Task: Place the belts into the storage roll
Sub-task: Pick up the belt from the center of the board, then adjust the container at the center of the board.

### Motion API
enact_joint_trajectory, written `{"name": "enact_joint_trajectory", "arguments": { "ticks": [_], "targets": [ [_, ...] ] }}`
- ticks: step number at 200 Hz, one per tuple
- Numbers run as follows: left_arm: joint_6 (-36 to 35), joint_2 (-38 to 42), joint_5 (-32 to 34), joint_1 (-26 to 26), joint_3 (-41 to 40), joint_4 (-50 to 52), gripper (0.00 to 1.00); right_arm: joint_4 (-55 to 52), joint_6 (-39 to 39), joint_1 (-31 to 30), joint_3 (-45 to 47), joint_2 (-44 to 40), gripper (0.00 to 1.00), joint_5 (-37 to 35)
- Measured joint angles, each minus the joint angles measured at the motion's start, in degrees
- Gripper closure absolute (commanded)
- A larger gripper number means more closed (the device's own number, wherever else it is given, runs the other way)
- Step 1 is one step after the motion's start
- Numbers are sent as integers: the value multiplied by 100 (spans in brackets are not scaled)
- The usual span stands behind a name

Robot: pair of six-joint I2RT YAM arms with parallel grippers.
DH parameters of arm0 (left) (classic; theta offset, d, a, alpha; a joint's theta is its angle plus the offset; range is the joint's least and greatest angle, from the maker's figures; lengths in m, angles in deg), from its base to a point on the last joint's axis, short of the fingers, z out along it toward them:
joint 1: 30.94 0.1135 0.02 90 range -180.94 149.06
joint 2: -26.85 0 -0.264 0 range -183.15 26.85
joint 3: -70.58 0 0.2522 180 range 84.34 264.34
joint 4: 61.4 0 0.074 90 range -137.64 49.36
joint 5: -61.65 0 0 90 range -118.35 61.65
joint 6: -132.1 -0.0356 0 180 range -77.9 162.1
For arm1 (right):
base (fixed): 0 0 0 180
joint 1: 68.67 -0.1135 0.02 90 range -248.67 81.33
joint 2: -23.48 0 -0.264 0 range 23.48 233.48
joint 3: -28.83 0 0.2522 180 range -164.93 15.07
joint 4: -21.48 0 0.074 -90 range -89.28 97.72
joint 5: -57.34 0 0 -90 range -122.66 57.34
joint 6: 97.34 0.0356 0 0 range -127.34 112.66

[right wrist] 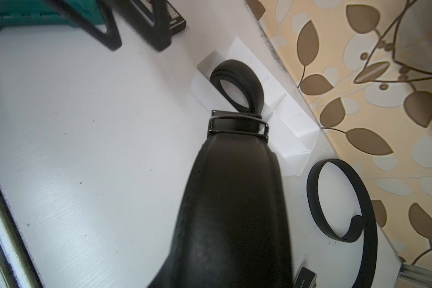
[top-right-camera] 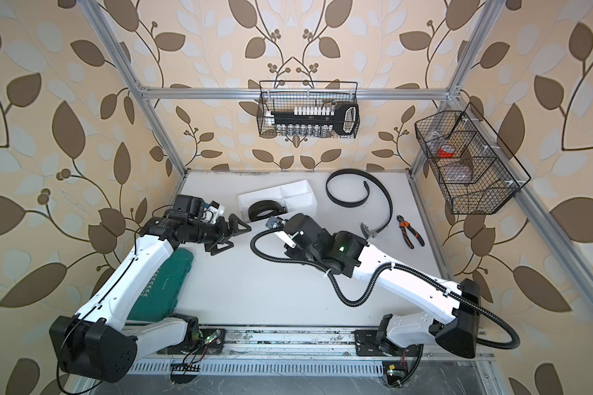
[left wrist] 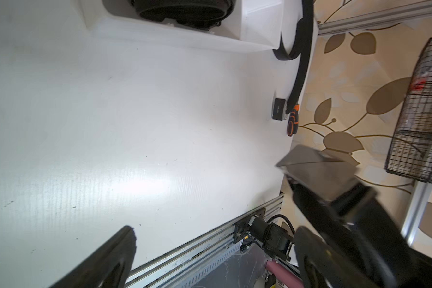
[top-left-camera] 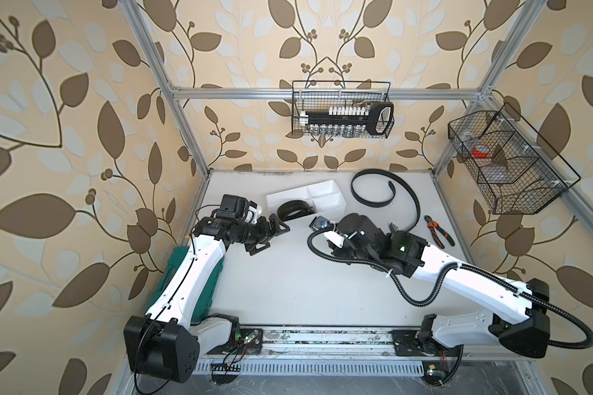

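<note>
Seemingly on the second belt: clamped, rolled, in the right gripper, buckle toward the tray. Just beside that tray, left gripper spread wide, empty; one coil lying inside. Next: lower into a free compartment, release; then fetch the loose belt off the table.

No legible text anywhere. Green tool case: embossed brand word on the lid, too small to read. Left arm: white print on its black joint housing, blurred. Loose belt, buckle: tiny pale line of lettering, unreadable in both wrist views. Rolled belt: nothing readable on strap or clasp.
</note>
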Motion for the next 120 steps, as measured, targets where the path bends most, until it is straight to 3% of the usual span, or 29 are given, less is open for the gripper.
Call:
{"name": "enact_joint_trajectory", "arguments": {
  "ticks": [120],
  "targets": [
    [-348,-186,748,2,-319,-520,1,671,-1196,1912,-1665,2004,77,1895]
  ]
}}
